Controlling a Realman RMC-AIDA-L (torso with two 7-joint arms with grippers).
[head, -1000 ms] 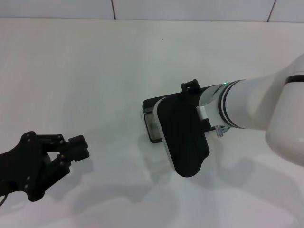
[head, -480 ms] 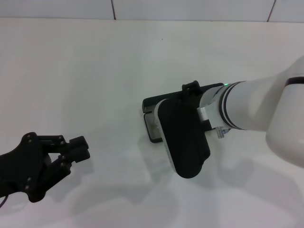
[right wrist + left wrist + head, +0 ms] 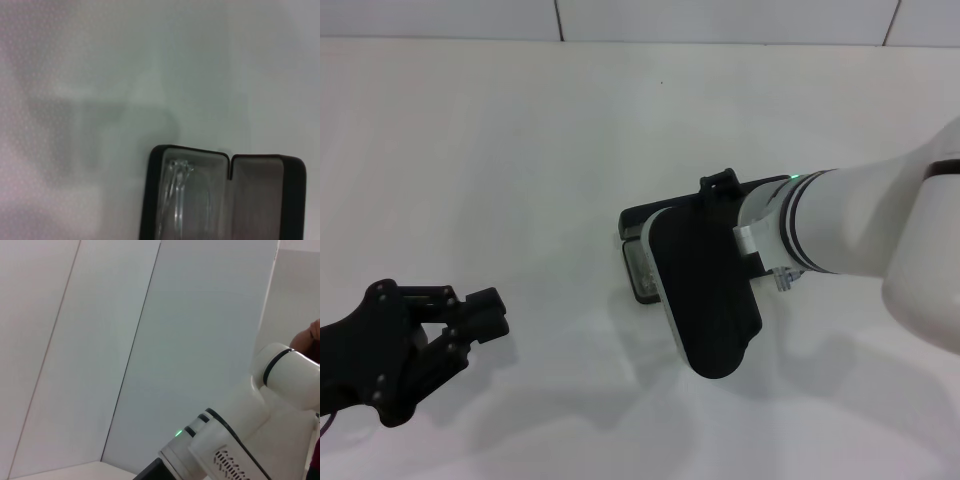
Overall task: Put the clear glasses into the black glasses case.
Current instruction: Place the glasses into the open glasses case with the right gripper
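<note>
Glasses in case.
We find the clear glasses (image 3: 180, 200) inside the open black glasses case (image 3: 290, 200); right gripper (image 3: 705, 290) above, fingers part open; left gripper (image 3: 480, 310) parked, together.

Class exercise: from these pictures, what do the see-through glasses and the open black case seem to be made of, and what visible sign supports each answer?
The clear glasses, lying in one half of the case, look like colourless transparent plastic: the grey lining shows through them and their edges catch small highlights. The black glasses case appears to be a rigid matte shell, possibly plastic or leatherette, as its rim holds a firm shape without shine; its grey lining looks soft, perhaps felt.
</note>
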